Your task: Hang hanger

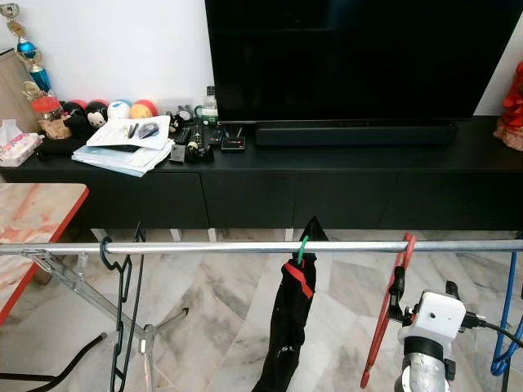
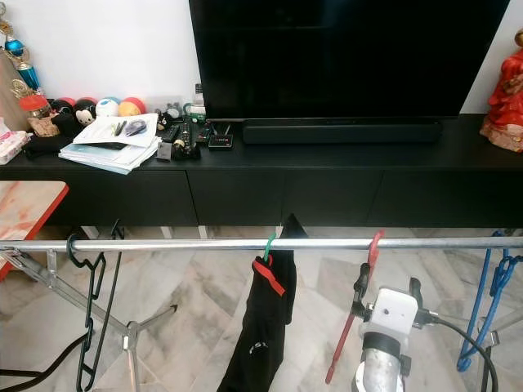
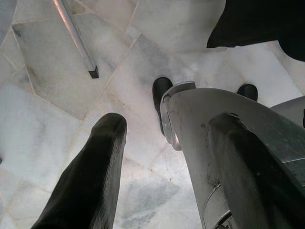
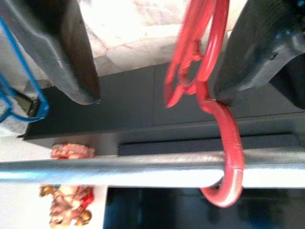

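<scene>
Red hanger [image 4: 205,71] hooks over the steel rail [image 4: 119,172], light, stiff and prone to swing, best held at its neck, with the right gripper [image 4: 157,57] fingers spread wide around it.

We see the metal rail [image 1: 245,247] crossing our whole front; on it the black hangers [image 1: 122,302] hang at our left, the dark garment [image 1: 288,327] mid-rail, the red hanger [image 1: 391,306] beside our right gripper [image 1: 423,300], the blue hangers [image 1: 505,327] at far right; open stretches of rail lie between them; the black cabinet [image 1: 327,188] stands behind.
</scene>
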{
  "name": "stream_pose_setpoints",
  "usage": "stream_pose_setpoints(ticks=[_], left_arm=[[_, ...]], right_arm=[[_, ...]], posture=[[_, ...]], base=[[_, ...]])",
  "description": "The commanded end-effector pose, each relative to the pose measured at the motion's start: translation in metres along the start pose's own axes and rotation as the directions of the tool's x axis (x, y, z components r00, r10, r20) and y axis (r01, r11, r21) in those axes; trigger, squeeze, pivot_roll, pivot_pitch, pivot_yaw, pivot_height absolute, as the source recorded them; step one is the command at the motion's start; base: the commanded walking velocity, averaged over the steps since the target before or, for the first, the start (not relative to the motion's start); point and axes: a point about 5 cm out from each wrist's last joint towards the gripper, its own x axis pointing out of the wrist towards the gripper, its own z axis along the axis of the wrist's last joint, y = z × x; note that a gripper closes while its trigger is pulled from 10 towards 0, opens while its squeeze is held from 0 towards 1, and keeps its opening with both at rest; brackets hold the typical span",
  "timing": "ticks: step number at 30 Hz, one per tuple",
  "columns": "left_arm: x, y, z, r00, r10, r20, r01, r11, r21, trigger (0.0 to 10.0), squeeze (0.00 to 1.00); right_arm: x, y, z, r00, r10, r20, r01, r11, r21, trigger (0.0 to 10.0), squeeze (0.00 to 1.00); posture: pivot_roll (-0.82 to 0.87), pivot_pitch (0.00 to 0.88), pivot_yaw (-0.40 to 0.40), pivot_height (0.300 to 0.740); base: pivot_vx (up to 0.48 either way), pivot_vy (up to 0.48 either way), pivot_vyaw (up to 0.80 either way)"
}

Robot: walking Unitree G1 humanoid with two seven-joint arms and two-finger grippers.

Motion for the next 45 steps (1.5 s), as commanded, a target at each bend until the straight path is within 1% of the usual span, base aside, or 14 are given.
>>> stream_pose_setpoints(ticks=[1,5,9,10,11,18,19,20,22,26,29,40,42,45], left_arm=[[-0.001,0.0,-0.008,0.999,0.001,-0.034,-0.001,1.0,0.002,10.0,0.0],[-0.001,0.0,-0.008,0.999,0.001,-0.035,-0.001,1.0,0.005,10.0,0.0],[-0.001,-0.001,-0.008,0.999,0.0,-0.034,0.001,1.0,0.007,10.0,0.0],[-0.001,-0.001,-0.008,0.999,-0.001,-0.033,0.001,1.0,0.007,10.0,0.0],[-0.001,-0.001,-0.008,0.999,0.0,-0.032,0.0,1.0,0.006,10.0,0.0],[-0.001,0.0,-0.008,1.0,0.004,-0.03,-0.004,1.0,0.005,10.0,0.0],[-0.001,0.0,-0.008,0.999,0.005,-0.031,-0.004,1.0,0.006,10.0,0.0],[-0.001,0.0,-0.008,0.999,0.005,-0.031,-0.004,1.0,0.006,10.0,0.0],[-0.001,0.0,-0.009,0.999,0.006,-0.032,-0.005,1.0,0.008,10.0,0.0],[-0.001,0.0,-0.009,0.999,0.005,-0.033,-0.004,1.0,0.012,10.0,0.0],[-0.001,-0.001,-0.009,0.999,0.003,-0.033,-0.003,1.0,0.015,10.0,0.0],[-0.002,-0.001,-0.011,0.999,0.006,-0.035,-0.005,1.0,0.014,10.0,0.0],[-0.002,-0.001,-0.011,0.999,0.006,-0.038,-0.005,1.0,0.015,10.0,0.0],[-0.001,-0.002,-0.011,0.999,0.004,-0.038,-0.004,1.0,0.014,10.0,0.0]], right_arm=[[-0.001,-0.007,0.008,0.998,-0.057,0.025,0.057,0.998,-0.012,10.0,0.64],[-0.006,-0.021,0.007,0.986,-0.164,-0.005,0.164,0.986,-0.037,10.0,0.63],[-0.014,-0.031,-0.014,0.958,-0.252,-0.133,0.244,0.967,-0.074,10.0,0.6],[-0.016,-0.032,-0.021,0.947,-0.267,-0.178,0.26,0.964,-0.062,10.0,0.53],[-0.019,-0.034,-0.028,0.933,-0.29,-0.216,0.283,0.957,-0.061,10.0,0.35],[-0.027,-0.037,-0.045,0.896,-0.315,-0.311,0.304,0.949,-0.086,10.0,0.31],[-0.029,-0.037,-0.049,0.893,-0.307,-0.33,0.292,0.952,-0.095,10.0,0.18],[-0.029,-0.037,-0.049,0.893,-0.307,-0.33,0.292,0.952,-0.095,10.0,0.18],[-0.033,-0.028,-0.06,0.889,-0.23,-0.397,0.228,0.972,-0.052,10.0,0.0],[-0.039,-0.013,-0.071,0.887,-0.094,-0.451,0.093,0.995,-0.023,10.0,0.0],[-0.049,0.0,-0.085,0.842,0.024,-0.538,-0.02,1.0,0.013,10.0,0.0],[-0.058,0.0,-0.1,0.799,0.057,-0.598,-0.07,0.998,0.001,10.0,0.0],[-0.06,0.002,-0.103,0.776,0.089,-0.624,-0.1,0.995,0.017,10.0,0.0],[-0.075,0.007,-0.119,0.663,0.155,-0.732,-0.228,0.974,-0.001,10.0,0.0]], posture=[[0.06,0.028,0.036,0.74],[0.05,0.027,0.036,0.74],[0.05,0.023,0.035,0.74],[0.06,0.021,0.035,0.74],[0.06,0.016,0.033,0.74],[0.06,0.004,0.031,0.74],[0.06,0.0,0.032,0.74],[0.06,0.0,0.032,0.74],[0.06,0.0,0.033,0.74],[0.06,0.0,0.034,0.74],[0.06,0.0,0.033,0.74],[0.06,0.0,0.03,0.74],[0.06,0.0,0.031,0.74],[0.05,0.0,0.035,0.74]], base=[[0.0,0.0,0.0],[0.0,0.0,0.0],[0.0,0.0,0.0],[0.0,0.0,0.0],[0.0,0.0,0.0],[0.0,0.0,0.0],[0.0,0.0,0.0],[0.0,0.0,0.0],[0.0,0.0,0.0],[0.0,0.0,0.0],[0.0,0.0,0.0],[0.0,0.0,0.0],[0.0,0.0,0.0],[0.0,0.0,0.0]])
